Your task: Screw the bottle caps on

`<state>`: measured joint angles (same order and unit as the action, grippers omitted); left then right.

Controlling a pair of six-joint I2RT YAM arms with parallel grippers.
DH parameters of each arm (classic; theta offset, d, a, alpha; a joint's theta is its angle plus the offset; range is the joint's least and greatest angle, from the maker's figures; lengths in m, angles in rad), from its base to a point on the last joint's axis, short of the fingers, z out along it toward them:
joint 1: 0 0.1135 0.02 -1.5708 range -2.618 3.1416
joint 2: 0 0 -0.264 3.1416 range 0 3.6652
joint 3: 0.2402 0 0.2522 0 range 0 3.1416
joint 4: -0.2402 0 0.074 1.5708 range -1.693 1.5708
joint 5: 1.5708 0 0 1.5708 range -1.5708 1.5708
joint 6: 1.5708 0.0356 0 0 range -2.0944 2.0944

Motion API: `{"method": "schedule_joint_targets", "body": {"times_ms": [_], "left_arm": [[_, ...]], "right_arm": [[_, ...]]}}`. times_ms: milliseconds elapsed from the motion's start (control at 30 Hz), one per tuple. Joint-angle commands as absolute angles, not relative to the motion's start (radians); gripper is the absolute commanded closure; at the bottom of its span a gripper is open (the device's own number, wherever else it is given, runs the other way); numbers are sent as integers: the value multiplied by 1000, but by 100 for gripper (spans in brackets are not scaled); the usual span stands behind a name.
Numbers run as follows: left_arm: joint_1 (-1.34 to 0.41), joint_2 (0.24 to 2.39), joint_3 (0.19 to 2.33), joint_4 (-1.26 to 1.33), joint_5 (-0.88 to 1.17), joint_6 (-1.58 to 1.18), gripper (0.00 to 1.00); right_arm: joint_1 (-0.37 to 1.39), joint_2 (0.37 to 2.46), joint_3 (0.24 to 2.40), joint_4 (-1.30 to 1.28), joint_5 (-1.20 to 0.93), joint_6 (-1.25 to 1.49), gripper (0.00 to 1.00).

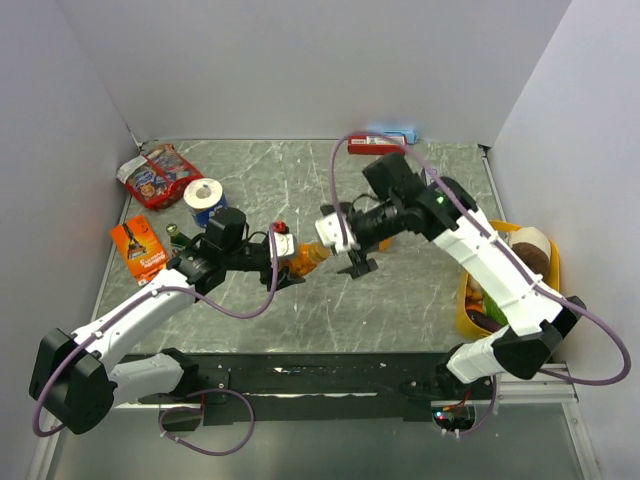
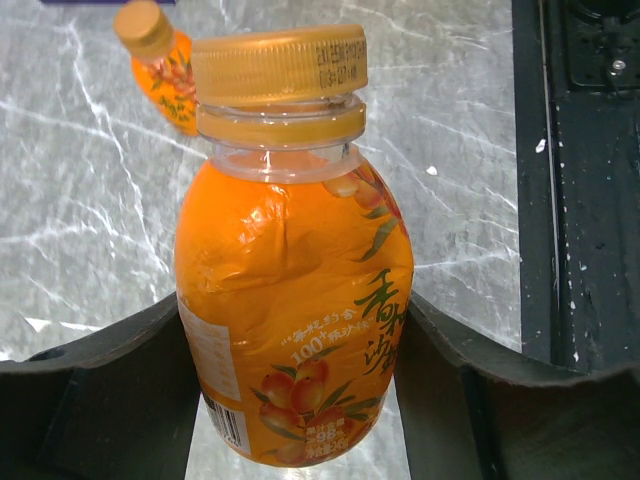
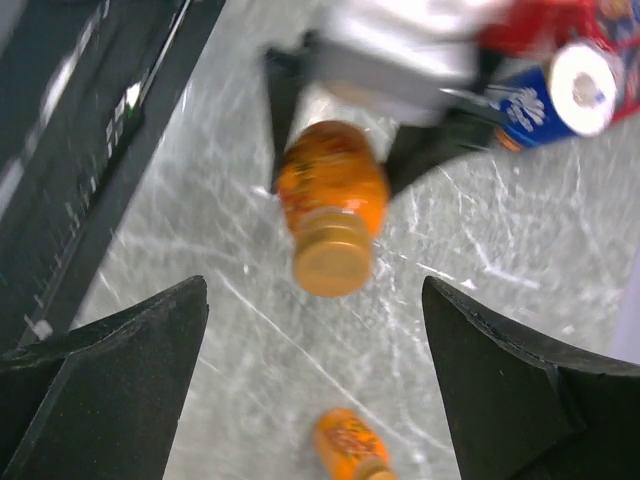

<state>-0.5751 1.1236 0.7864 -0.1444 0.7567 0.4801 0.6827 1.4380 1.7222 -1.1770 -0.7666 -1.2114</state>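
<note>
My left gripper (image 1: 290,262) is shut on a small orange bottle (image 2: 295,290), its black fingers (image 2: 110,395) pressing both sides of the label. A bottle cap (image 2: 280,65) sits on the neck above the collar ring. In the right wrist view the same bottle (image 3: 335,190) points its cap (image 3: 332,262) at my right gripper (image 3: 315,330), which stands open and a little way off, touching nothing. From above, the right gripper (image 1: 342,243) faces the cap end of the bottle (image 1: 305,258). A second capped bottle (image 3: 350,447) lies on the table beyond; its cap (image 2: 143,27) is on.
A toilet-paper roll (image 1: 205,195), a red snack packet (image 1: 157,175) and an orange packet (image 1: 138,248) lie at the left. A dark green bottle (image 1: 178,235) stands by the left arm. A yellow basket (image 1: 470,300) is at the right, a red box (image 1: 375,146) at the back.
</note>
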Motion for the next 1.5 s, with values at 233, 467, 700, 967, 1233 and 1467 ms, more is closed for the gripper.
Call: {"method": "schedule_joint_targets", "body": {"times_ms": [233, 467, 700, 967, 1233, 1467], "left_arm": [[-572, 1115, 856, -195, 850, 578, 99], [-572, 1104, 864, -210, 850, 588, 99], [-572, 1091, 851, -178, 842, 557, 99], [-571, 1086, 838, -112, 831, 509, 99], [-572, 1089, 842, -110, 828, 511, 99], [-572, 1060, 798, 23, 710, 401, 99]], "right_arm": [[773, 1393, 1602, -1102, -638, -1476, 16], [782, 1394, 1566, -1005, -632, -1479, 28], [787, 1422, 1597, -1028, -657, -1470, 48], [787, 1420, 1562, -1042, -652, -1471, 45], [787, 1445, 1581, -1049, -658, -1445, 55], [747, 1589, 1801, -1163, -733, -1173, 100]]}}
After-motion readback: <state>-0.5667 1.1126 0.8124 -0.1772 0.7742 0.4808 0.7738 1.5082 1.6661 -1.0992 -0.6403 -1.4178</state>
